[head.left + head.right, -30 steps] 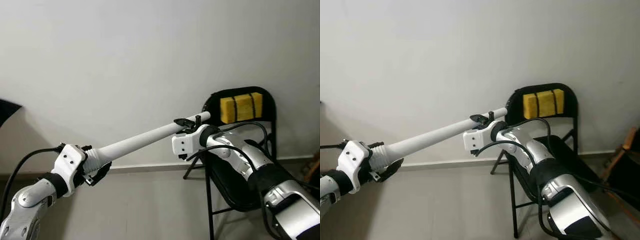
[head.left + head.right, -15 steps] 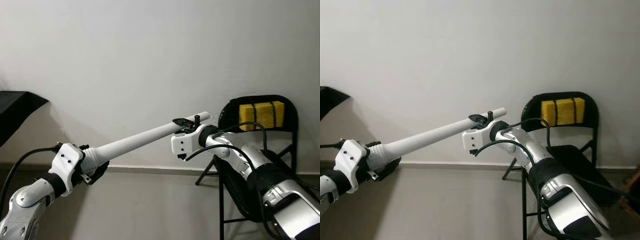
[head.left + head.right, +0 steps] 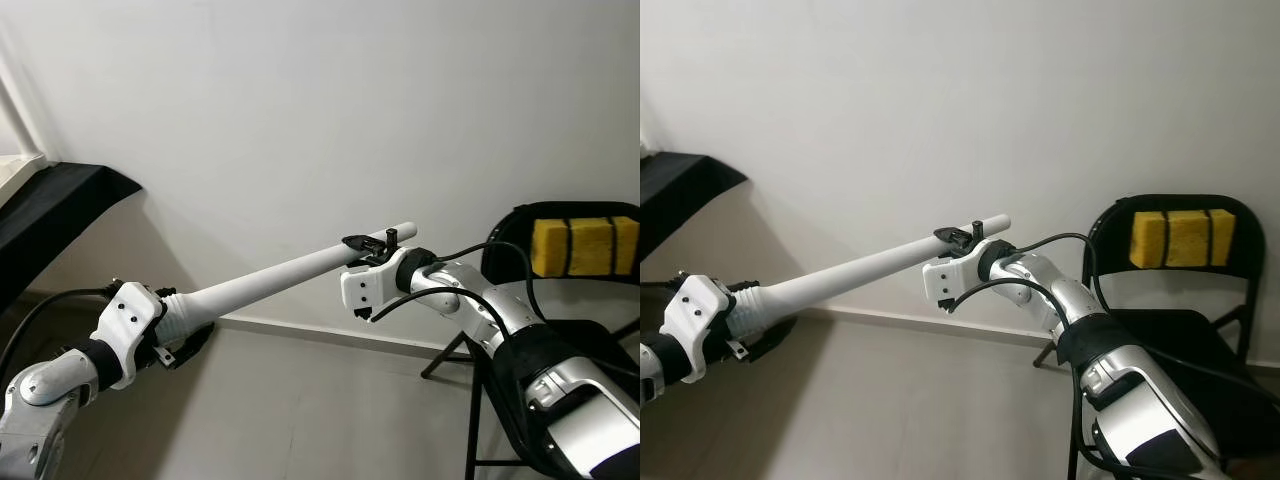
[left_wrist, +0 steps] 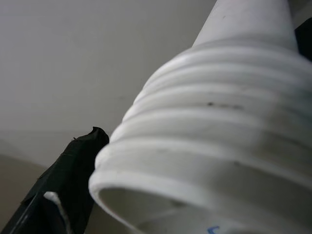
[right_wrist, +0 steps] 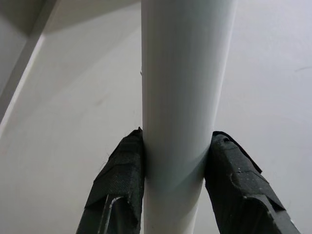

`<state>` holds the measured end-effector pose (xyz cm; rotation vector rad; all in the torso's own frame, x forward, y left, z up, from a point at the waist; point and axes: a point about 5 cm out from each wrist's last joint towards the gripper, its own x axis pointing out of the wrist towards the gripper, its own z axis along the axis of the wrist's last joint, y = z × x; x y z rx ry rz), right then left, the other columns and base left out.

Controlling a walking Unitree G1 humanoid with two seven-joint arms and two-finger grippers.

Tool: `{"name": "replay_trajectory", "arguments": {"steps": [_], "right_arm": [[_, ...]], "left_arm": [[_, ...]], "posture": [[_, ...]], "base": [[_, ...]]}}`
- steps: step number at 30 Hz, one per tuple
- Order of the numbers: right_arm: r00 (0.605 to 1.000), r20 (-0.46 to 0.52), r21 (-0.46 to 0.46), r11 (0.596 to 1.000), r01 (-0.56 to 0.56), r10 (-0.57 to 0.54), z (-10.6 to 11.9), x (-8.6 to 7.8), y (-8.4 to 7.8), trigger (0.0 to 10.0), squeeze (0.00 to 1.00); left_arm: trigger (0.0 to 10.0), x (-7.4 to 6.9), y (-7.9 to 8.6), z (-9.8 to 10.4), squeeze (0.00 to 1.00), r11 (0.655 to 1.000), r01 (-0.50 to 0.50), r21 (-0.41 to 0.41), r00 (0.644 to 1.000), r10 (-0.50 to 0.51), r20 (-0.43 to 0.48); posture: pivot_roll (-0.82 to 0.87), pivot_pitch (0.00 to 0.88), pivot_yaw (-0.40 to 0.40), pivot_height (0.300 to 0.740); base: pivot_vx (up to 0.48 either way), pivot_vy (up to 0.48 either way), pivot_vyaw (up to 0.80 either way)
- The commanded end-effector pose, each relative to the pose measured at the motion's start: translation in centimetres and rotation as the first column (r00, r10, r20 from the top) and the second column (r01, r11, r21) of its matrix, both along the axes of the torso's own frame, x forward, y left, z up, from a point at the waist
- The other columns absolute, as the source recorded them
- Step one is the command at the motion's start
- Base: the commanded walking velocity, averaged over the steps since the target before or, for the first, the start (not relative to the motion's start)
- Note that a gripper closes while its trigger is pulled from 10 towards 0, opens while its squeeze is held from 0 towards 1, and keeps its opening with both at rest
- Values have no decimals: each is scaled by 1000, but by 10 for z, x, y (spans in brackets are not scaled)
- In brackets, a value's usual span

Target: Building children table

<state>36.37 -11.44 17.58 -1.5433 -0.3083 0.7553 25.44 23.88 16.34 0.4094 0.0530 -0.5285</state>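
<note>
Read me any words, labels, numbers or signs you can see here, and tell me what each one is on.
No readable text anywhere.
Table leg: plain white; a small blue mark by its ribbed end is cut off, too little to read.
Folding chair and its yellow sponge: no writing.
Left gripper and right gripper: no labels.

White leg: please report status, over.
Both tools shut on white leg: left tool at ribbed end, right tool near thin end. Leg slanted in air. Folding chair on right.

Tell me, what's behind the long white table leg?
Behind the white table leg is a plain wall. A black folding chair with a yellow sponge stands further right; the arm covers its front.
</note>
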Motion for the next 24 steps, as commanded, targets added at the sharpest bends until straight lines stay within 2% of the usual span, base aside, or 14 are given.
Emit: {"name": "replay_trajectory", "arguments": {"steps": [1,11,16,24], "right_arm": [[970,6,-30,970,-241,241,-1,-18,40,0,0],[963,-6,-30,962,-271,271,-2,-20,47,0,0],[954,-9,-32,954,-299,299,-2,-22,55,0,0],[946,-14,-38,945,-324,323,-4,-24,61,0,0]], "left_arm": [[10000,4,-14,15,0,998,70,-4,996,-70,51],[10000,2,-22,12,0,994,109,-21,994,-109,33],[10000,3,-25,14,0,990,141,-15,990,-141,20],[10000,7,-24,23,0,987,159,3,987,-159,37]], "posture": [[-68,0,-35,740],[-68,0,-41,740],[-61,0,-44,740],[-60,0,-41,740]], "base": [[0,0,569],[0,0,568],[0,0,566],[0,0,567]]}}
